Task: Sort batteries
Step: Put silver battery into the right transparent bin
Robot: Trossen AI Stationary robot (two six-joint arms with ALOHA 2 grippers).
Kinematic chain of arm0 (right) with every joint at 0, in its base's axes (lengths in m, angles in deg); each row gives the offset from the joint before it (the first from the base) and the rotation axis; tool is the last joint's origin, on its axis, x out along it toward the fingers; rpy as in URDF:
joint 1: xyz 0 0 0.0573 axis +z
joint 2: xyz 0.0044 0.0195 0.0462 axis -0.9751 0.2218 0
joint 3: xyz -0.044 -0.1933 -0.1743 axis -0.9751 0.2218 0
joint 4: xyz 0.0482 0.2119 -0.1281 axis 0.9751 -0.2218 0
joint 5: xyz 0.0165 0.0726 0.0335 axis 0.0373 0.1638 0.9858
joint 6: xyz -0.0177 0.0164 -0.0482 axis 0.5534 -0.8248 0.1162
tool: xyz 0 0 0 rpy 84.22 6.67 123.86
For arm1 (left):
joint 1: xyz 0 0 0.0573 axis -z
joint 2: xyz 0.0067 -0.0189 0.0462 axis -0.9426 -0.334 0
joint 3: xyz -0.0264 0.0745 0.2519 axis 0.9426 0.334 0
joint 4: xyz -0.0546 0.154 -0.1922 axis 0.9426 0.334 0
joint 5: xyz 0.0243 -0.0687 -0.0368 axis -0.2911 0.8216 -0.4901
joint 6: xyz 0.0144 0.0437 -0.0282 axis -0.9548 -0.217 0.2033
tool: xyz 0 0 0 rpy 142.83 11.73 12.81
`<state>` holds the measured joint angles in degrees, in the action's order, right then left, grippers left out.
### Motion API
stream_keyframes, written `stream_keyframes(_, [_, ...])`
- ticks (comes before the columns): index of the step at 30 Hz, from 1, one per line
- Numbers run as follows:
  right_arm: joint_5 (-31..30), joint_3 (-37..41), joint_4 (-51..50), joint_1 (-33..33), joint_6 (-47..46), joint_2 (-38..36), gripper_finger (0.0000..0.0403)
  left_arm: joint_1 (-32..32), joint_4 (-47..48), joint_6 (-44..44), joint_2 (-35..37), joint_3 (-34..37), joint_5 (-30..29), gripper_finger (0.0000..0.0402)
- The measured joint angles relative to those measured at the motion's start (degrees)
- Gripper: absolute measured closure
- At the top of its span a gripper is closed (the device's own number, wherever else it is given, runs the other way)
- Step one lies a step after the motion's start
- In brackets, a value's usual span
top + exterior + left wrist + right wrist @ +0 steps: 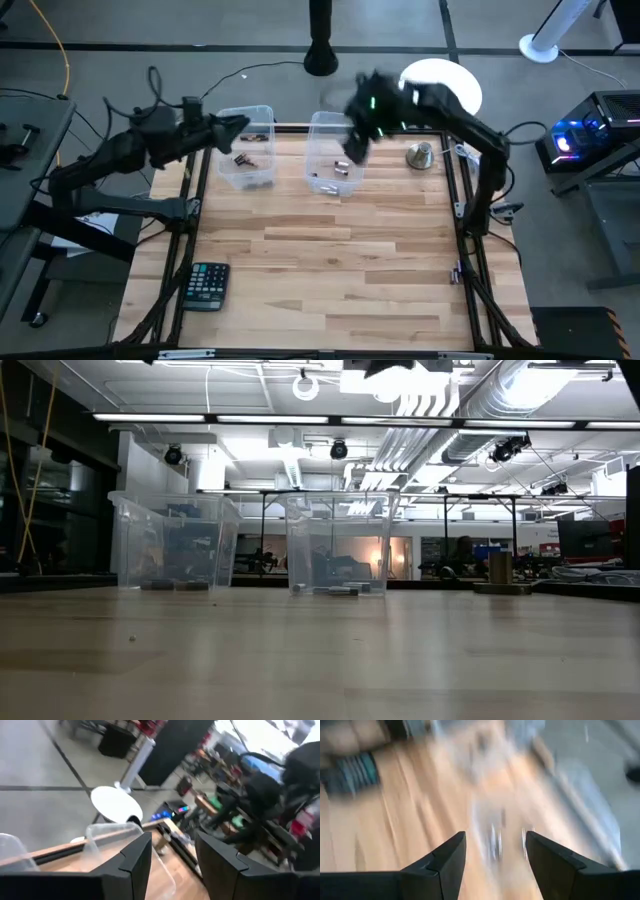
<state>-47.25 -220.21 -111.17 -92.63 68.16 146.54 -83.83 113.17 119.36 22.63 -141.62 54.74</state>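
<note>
Two clear plastic bins stand at the table's far side. The left bin (247, 147) (175, 540) has dark batteries (245, 158) on its floor. The right bin (335, 155) (340, 545) has silvery batteries (338, 170) (340, 590) on its floor. My left gripper (238, 128) (172, 855) hovers open over the left bin's far rim, with nothing between its fingers. My right gripper (355, 150) (495, 850) is open above the right bin, blurred by motion, also with nothing in it. Silvery batteries (495, 840) show blurred below it.
A black calculator (207, 285) (350, 770) lies near the table's near left corner. A round silver bell-shaped object (420, 154) (500, 570) stands to the right of the right bin. The wooden table (330, 270) stretches otherwise bare from the bins to the near edge.
</note>
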Motion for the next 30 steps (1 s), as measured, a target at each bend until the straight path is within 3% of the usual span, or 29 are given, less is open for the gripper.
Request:
stream_keyframes(3, [-6.32, 0.43, -14.32, 6.41, -6.64, -0.35, 0.0204, 0.00, -0.90, -1.20, -2.57, 0.00, 2.12, 0.0257])
stream_keyframes(6, [-6.39, 8.22, -11.40, 12.70, -14.89, -2.10, 0.0204, 0.00, -1.53, -2.26, -4.90, 0.00, 4.11, 0.0257])
stream_keyframes(9, [-1.96, 18.22, -12.25, 18.68, -23.25, -2.57, 0.0204, -0.11, -2.23, -3.21, -6.68, 0.01, 7.04, 0.0257])
stream_keyframes(13, [7.16, 37.60, -10.42, 25.64, -29.74, -2.59, 0.0204, -0.31, -2.94, -4.39, -7.32, 0.04, 9.46, 0.0257])
stream_keyframes(17, [17.19, 54.77, -12.48, 31.54, -33.14, -3.03, 0.0204, -1.10, -3.08, -5.67, -6.34, 0.04, 9.46, 0.0257])
stream_keyframes(21, [22.29, 68.98, -13.17, 35.13, -34.25, -3.01, 0.0212, -2.14, -3.54, -6.61, -4.48, -0.04, 9.44, 0.0257])
stream_keyframes(25, [27.92, 78.47, -8.78, 37.82, -32.51, -3.01, 0.0266, -3.25, -3.50, -7.15, -2.74, -0.04, 9.45, 0.0257])
stream_keyframes(30, [31.89, 85.91, -3.19, 39.64, -29.24, -3.01, 0.0387, -3.94, -3.52, -7.17, -1.12, -0.04, 9.26, 0.0257])
